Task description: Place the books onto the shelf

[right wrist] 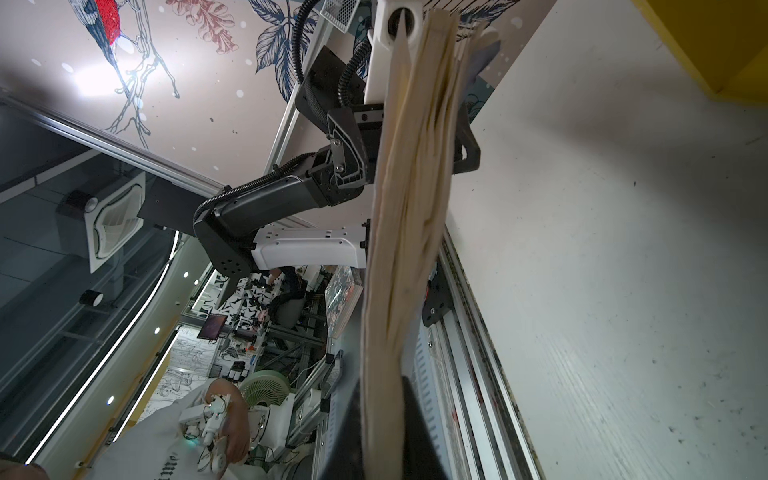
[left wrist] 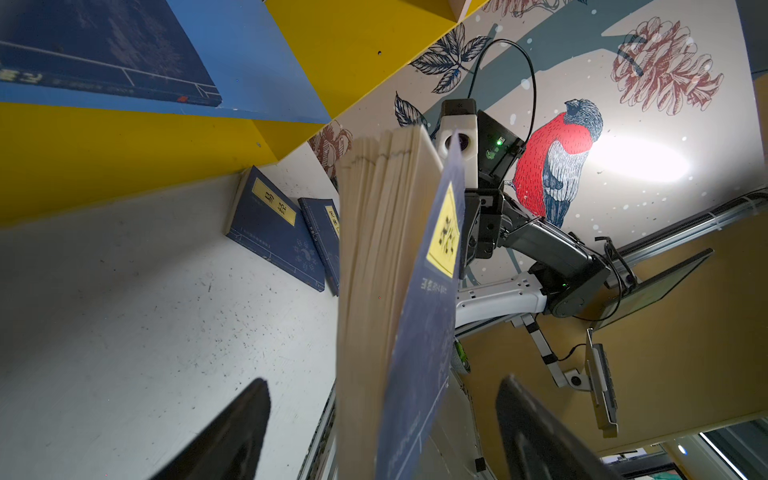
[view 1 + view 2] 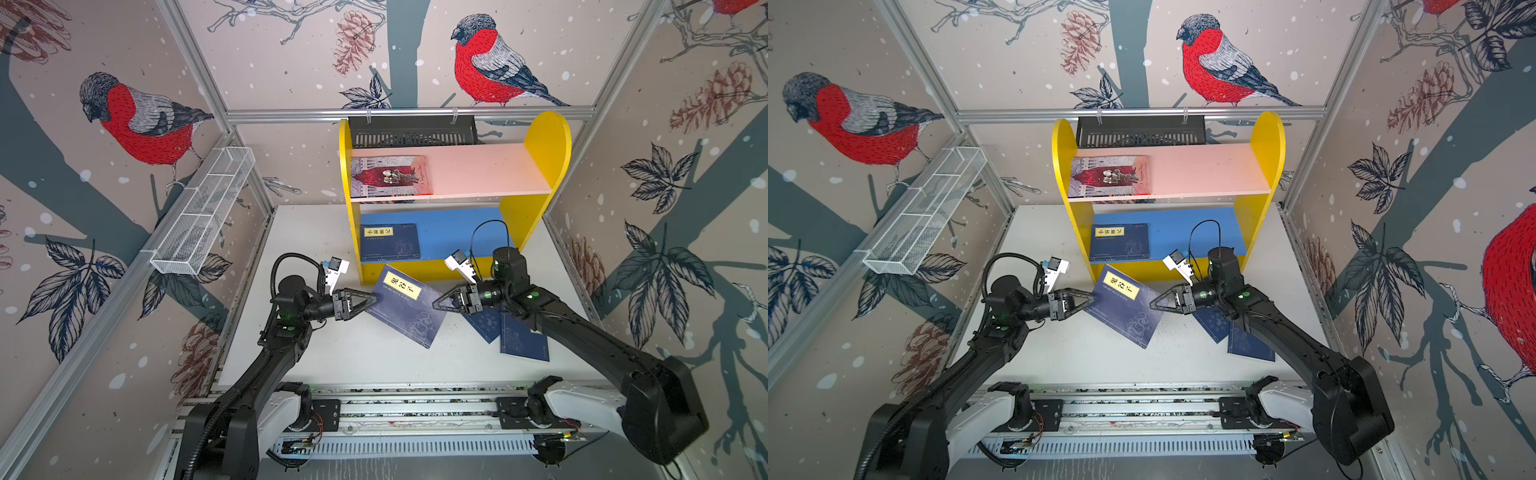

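Note:
A navy book [image 3: 405, 305] [image 3: 1125, 305] with a yellow label hangs tilted above the table, between both arms. My right gripper [image 3: 434, 303] [image 1: 382, 415] is shut on its right edge, pages [image 1: 407, 208] fanned. My left gripper [image 3: 372, 300] [image 2: 385, 380] is open and straddles the book's [image 2: 415, 332] left edge, with a gap on each side. On the yellow shelf [image 3: 544, 141] [image 3: 1266, 137], a red-grey book [image 3: 390, 176] lies on the pink board and a navy book [image 3: 388, 241] on the blue board. Two navy books [image 3: 523, 343] [image 2: 274, 232] lie on the table under the right arm.
A white wire basket [image 3: 203, 212] hangs on the left wall. A black slotted tray [image 3: 411, 131] hangs behind the shelf. The arms' rail [image 3: 415, 407] runs along the table's front edge.

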{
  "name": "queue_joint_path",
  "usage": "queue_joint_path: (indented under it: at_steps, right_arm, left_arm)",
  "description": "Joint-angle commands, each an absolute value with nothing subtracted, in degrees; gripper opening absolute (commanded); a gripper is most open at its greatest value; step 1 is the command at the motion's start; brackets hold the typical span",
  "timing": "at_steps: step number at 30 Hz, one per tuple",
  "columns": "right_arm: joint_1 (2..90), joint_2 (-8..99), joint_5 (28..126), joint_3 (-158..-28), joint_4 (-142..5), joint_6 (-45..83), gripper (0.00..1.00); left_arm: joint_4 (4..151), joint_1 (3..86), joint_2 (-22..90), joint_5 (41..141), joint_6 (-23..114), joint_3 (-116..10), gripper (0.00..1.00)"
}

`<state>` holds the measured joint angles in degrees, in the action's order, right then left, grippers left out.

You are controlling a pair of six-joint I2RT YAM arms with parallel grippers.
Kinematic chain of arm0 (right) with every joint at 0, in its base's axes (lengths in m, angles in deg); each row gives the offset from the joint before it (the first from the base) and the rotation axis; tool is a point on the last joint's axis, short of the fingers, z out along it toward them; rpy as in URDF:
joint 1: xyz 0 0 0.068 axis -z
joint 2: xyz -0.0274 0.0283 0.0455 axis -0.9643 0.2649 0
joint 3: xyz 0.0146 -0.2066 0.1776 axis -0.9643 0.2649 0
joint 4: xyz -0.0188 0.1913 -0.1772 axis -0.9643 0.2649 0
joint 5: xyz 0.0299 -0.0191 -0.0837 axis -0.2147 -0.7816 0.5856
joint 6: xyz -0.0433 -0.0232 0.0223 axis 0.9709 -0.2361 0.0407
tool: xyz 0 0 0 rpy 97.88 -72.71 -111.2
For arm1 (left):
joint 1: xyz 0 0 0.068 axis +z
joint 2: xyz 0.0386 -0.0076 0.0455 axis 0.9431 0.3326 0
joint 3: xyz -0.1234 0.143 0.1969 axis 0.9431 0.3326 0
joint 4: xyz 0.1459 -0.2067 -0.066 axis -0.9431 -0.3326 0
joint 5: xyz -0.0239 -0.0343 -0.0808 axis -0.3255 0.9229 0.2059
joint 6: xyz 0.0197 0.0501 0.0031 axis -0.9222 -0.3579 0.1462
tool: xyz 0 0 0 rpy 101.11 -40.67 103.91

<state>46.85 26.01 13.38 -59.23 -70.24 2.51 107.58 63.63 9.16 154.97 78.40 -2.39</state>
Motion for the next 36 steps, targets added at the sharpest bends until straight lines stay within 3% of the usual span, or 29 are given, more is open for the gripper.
queue_joint_path:
  at_steps: [1,8,13,14,17,19,23,28,32,36]
  right_arm:
    - [45.59,27.08,11.45,-61.06,-66.58,7.53,0.00]
    - [43.43,31.75,12.89,-64.41,-60.88,12.69,0.00]
    - [43.09,32.95,14.30,-65.01,-62.21,12.11,0.02]
    - [43.09,33.02,14.67,-64.87,-63.05,11.52,0.05]
    - [43.16,32.42,16.97,-63.37,-68.66,6.88,0.27]
    - [43.41,31.52,18.83,-61.16,-74.70,2.16,0.47]
    - [45.06,29.79,22.69,-55.17,-88.34,-8.02,0.62]
    - [45.86,26.90,27.19,-46.09,-109.63,-22.46,0.70]
    - [44.84,27.83,30.51,-40.69,-123.34,-30.44,0.70]
    - [42.04,29.23,33.71,-39.49,-127.88,-31.69,0.67]
  left_arm:
    - [111.20,62.68,9.72,156.62,79.51,-3.02,0.75]
    - [116.66,61.18,10.43,155.46,86.61,-2.30,0.42]
    - [116.40,60.91,10.07,153.87,87.72,-2.10,0.02]
    - [116.36,60.82,9.98,153.47,87.81,-1.98,0.00]
    - [115.95,60.82,9.96,151.37,87.89,-2.04,0.00]
    - [116.12,60.82,10.09,149.64,88.13,-2.08,0.00]
    - [117.80,60.91,10.47,148.45,89.24,-2.95,0.00]
    - [119.52,60.95,11.32,148.69,91.11,-4.78,0.00]
    - [121.15,60.99,11.62,147.73,92.83,-4.79,0.00]
    - [123.52,61.16,11.90,146.00,95.29,-4.14,0.00]
